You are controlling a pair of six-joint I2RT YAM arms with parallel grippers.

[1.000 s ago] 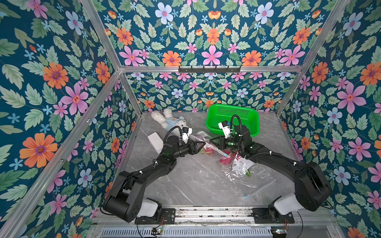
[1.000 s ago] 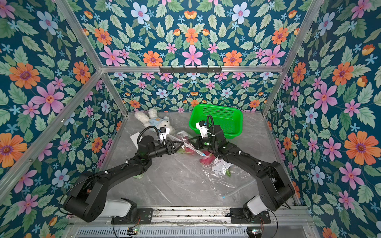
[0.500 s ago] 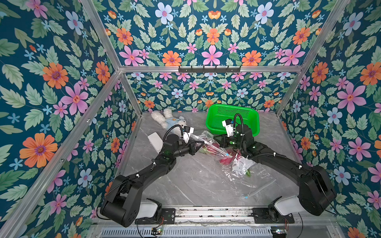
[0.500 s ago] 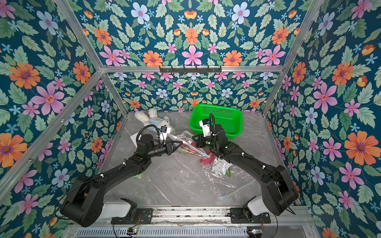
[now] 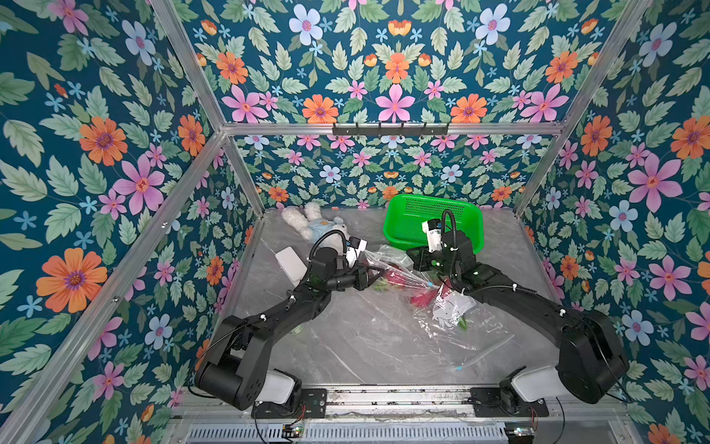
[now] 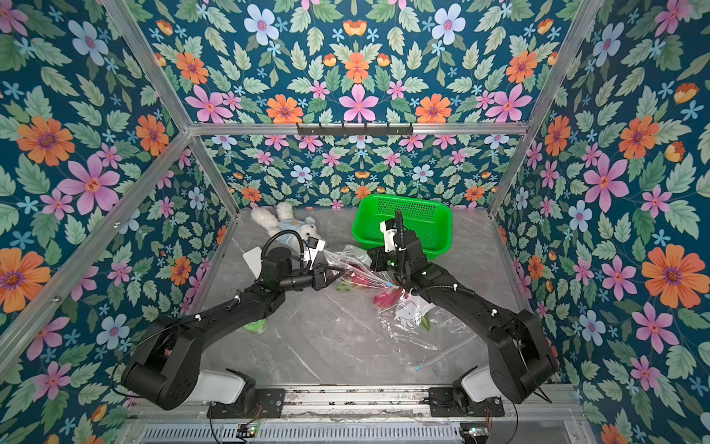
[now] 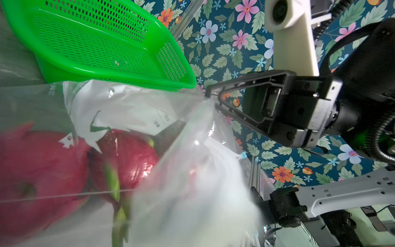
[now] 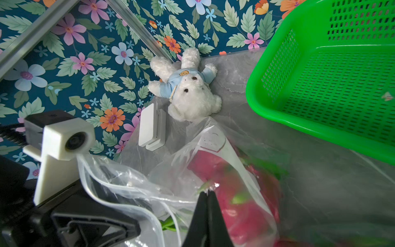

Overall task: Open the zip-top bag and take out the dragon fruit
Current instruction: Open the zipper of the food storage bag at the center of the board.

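Bag [image 5: 453, 307] location: on the counter [image 5: 365, 346], between the middle and the right edge. It is clear plastic with white print, and it is crumpled. The nearer part lies on the surface. The farther part is lifted and drawn taut between my two arms.

Left end effector [image 5: 378, 273]: jaws still slightly apart, closing on the lifted film at its left side. In the right wrist view the film drapes over the frame of this end effector and hides the exact contact point.

Right end effector [image 8: 206, 201]: jaws together, clamped on a fold of the film. In the left wrist view its tips gather the plastic to a point. In both top views it sits just in front of the basket [image 5: 434, 219].

Dragon fruit [image 7: 128, 158] location: inside the bag.
- The left wrist view shows two magenta fruits behind the film, side by side and touching, with a green scale tip between them.
- The right wrist view shows a blurred pink mass with green flecks just beyond my right tips.
- Both top views show pink and green patches through the plastic. I cannot count the fruits from them.

Other items on the counter:
- Basket: green, perforated, at the far edge toward the far right corner.
- Stuffed bear [image 5: 315, 226]: white with a blue shirt, lying in the far left corner.
- White box [image 5: 290, 263]: near the left edge, just beside the bear.
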